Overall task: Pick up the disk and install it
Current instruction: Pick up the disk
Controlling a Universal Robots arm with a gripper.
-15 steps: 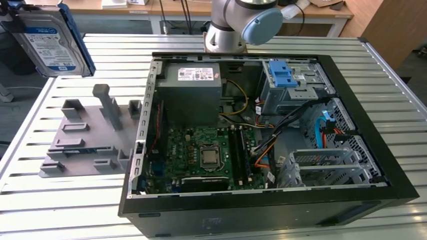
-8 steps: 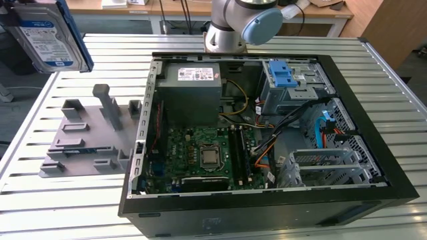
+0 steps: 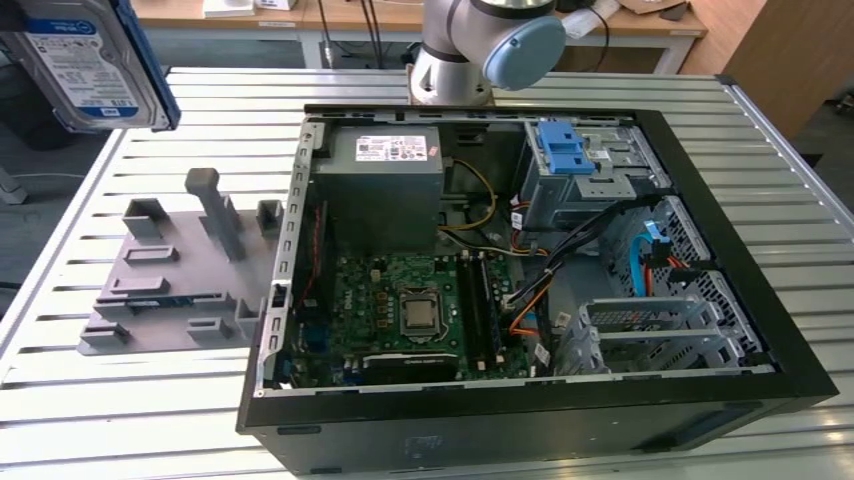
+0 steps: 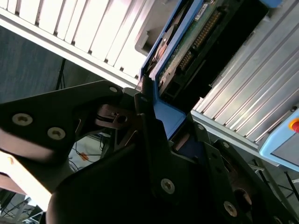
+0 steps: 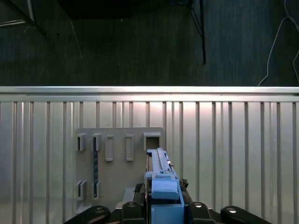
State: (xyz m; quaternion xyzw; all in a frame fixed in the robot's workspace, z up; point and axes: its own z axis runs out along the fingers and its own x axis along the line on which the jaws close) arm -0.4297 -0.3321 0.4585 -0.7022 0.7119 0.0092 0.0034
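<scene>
While gripper (image 5: 161,208) clamps disk (image 3: 87,60), it hangs abv grey rack (image 3: 167,280).

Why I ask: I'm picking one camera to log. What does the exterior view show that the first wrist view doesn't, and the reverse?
Exterior view adds: the open computer case, its motherboard, the grey power-supply box, the blue latch and the arm. First wrist view adds: the hand shut on the disk, which is seen edge-on, held by its blue frame. Both share: the disk, the grey fixture plate and the slatted table.
</scene>
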